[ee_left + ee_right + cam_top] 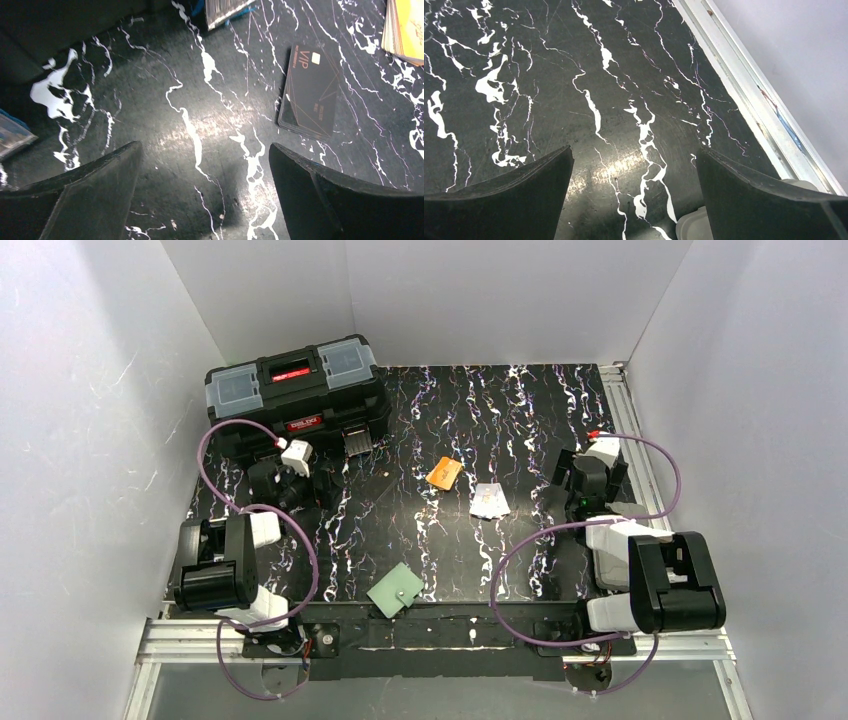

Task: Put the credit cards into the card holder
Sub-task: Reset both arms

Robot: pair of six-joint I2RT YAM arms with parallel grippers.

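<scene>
The toolbox (297,390) crowded my left fingers (90,200), a black card (310,92) just ahead, while orange card (444,474) and white card (489,501) lay mid-counter (520,420), holder (395,589) at its near edge, and right fingers (509,200), like the left, hung low, spread, empty.

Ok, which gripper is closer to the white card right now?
Right. The right gripper sits just right of the white card; the left gripper is farther off on its other side, by the toolbox.

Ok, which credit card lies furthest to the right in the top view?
The white card with faint print; the orange card lies left of it, nearer the toolbox.
</scene>
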